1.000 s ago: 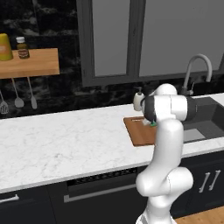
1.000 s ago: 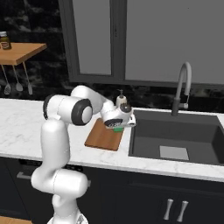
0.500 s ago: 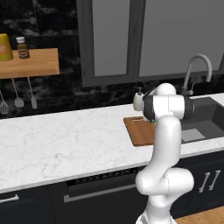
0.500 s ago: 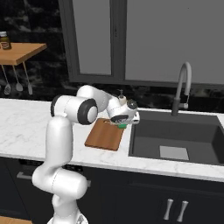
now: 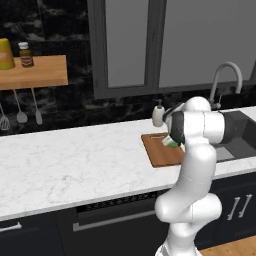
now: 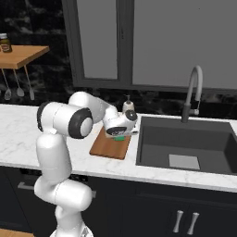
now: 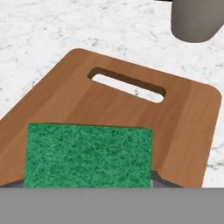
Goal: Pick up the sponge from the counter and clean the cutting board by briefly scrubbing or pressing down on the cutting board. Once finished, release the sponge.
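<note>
The brown wooden cutting board (image 5: 157,151) (image 6: 107,146) (image 7: 131,109) lies on the white marble counter (image 5: 75,165) (image 6: 18,134), just left of the sink. My gripper (image 6: 119,134) (image 7: 87,184) (image 5: 170,142) is shut on the sponge (image 7: 87,155) (image 6: 121,137) (image 5: 172,144), whose green face points at my hand camera. It holds the sponge low over the board's sink-side end. Whether the sponge touches the wood I cannot tell. Dark fingertips (image 7: 160,179) flank the sponge. The board's handle slot (image 7: 127,84) lies beyond it.
A soap dispenser (image 5: 158,114) (image 6: 127,105) (image 7: 194,19) stands behind the board. The dark sink (image 6: 185,148) with its curved tap (image 6: 193,92) (image 5: 225,80) is to the right. A wooden wall shelf (image 5: 32,71) with jars and hanging utensils is at the far left.
The hand with the sponge has shifted a little over the board's sink-side end and dropped lower toward the wood. The board has stayed in place.
</note>
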